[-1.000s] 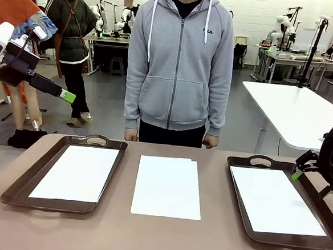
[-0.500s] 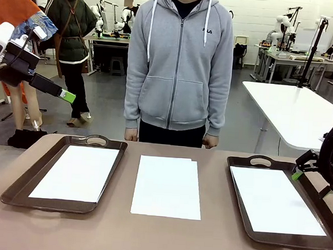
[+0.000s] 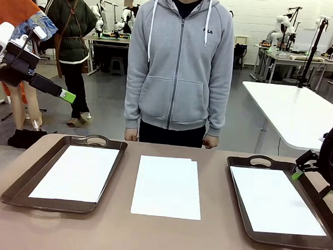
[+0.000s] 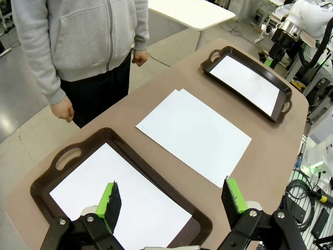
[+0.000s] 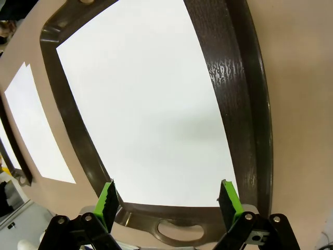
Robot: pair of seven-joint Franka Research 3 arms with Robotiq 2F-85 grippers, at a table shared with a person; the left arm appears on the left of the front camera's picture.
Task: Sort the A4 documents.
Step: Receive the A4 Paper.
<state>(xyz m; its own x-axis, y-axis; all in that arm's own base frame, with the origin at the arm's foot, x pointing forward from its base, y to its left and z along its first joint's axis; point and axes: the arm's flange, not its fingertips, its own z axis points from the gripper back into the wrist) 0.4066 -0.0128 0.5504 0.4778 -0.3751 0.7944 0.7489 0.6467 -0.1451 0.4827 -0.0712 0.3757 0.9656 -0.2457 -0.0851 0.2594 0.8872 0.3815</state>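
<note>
Nothing has moved since a second ago; both arms and all papers are at the same places.

At the left, the left claw [image 4: 171, 197] hangs high above the left tray [image 3: 13, 191] with its jaws wide apart and nothing between them. One A4 sheet [image 3: 77, 173] lies flat in this tray.

In the middle, a small pile of A4 documents [image 3: 167, 187] lies directly on the worktop [image 3: 147, 238], between the two trays. At its far right corner a second sheet peeks out a little from under the top one. The person [image 3: 179, 63] stands behind it with both hands down at the far edge.

At the right, the right tray [image 3: 238, 204] also holds one sheet [image 3: 275, 200]. The right claw [image 5: 168, 198] hovers low over this tray near its handle, jaws apart and empty.

I judge that the step in hand is to take a sheet from the middle pile to a tray. Such thin paper lies tight on the worktop, so a claw should come down at an edge or corner and lift only the top sheet. The shifted corner looks like the best place. A grip at the middle may crease it or drag both sheets.
</note>
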